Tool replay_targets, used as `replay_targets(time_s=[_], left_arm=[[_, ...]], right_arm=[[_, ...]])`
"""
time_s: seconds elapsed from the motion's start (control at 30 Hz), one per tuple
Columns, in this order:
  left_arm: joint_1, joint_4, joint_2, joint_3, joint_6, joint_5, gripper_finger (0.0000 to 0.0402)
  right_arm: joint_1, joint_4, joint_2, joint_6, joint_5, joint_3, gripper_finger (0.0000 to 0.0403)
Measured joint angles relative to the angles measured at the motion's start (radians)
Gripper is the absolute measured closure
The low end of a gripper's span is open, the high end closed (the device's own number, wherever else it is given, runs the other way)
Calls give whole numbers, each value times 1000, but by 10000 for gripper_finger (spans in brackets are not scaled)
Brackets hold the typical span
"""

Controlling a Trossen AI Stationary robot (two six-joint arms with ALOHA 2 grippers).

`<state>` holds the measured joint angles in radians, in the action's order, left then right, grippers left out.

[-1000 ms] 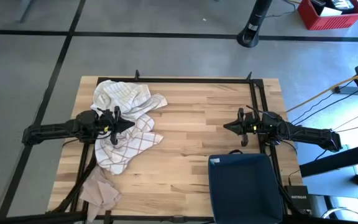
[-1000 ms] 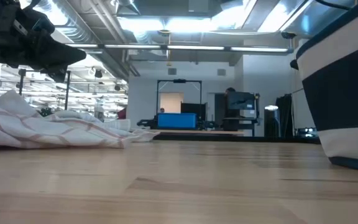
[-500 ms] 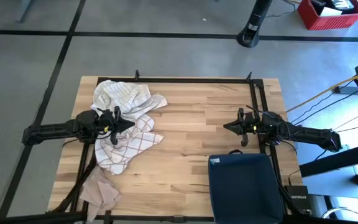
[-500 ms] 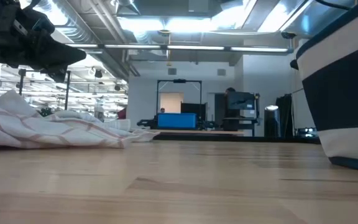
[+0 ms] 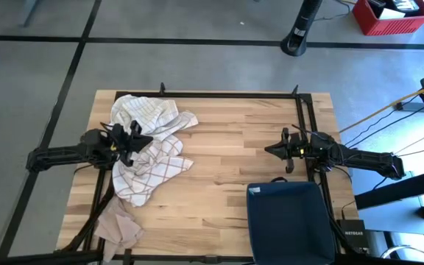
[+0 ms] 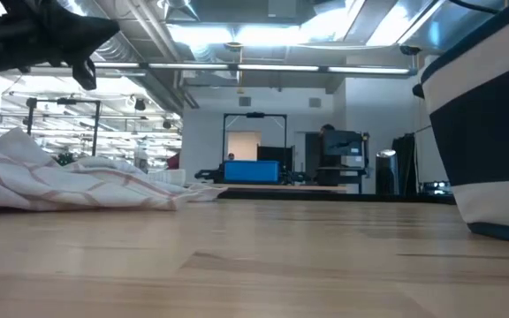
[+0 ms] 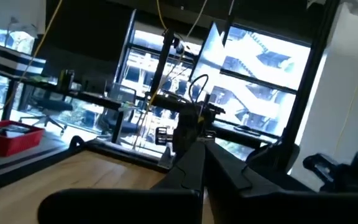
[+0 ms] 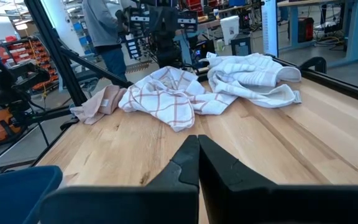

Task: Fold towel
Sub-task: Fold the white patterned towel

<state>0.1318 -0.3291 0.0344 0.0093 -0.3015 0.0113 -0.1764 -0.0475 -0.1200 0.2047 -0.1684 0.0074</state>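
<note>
Towels heaped on left side of wooden desk (image 5: pixel 227 147): white ribbed towel (image 5: pixel 147 112) at far left, red-checked towel (image 5: pixel 152 168) crumpled just nearer, overlapping it; beige cloth (image 5: pixel 116 224) at near-left edge, touching checked one. Left hand (image 5: pixel 147 138) hangs above the pile, fingers together, gripping nothing, raised off the cloth. Right hand (image 5: pixel 268 150) over bare desk on right, well apart from towels, fingers together, empty. Dark blue bin (image 5: pixel 289 221) near right edge.
</note>
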Motion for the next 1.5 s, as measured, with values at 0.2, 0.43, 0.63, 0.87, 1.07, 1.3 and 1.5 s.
replay_targets(time_s=[0.2,0.43,0.63,0.87,1.07,1.3,1.5], left_arm=[[0,-2,0,0,15,-30,398],[0,11,0,0,3,-56,398],[0,5,8,13,12,-122,399],[0,112,282,288,158,-176,400],[-2,523,675,596,164,-204,400],[-38,848,958,784,92,-153,400],[-39,951,1055,790,-81,-137,400]], right_arm=[[0,-4,0,0,0,0,397],[0,-6,0,0,0,0,397],[0,-16,0,0,42,0,397],[0,-69,0,-55,290,0,397],[0,-88,0,-148,417,0,397],[0,-81,0,-187,422,0,397],[0,-35,0,-184,417,0,397]])
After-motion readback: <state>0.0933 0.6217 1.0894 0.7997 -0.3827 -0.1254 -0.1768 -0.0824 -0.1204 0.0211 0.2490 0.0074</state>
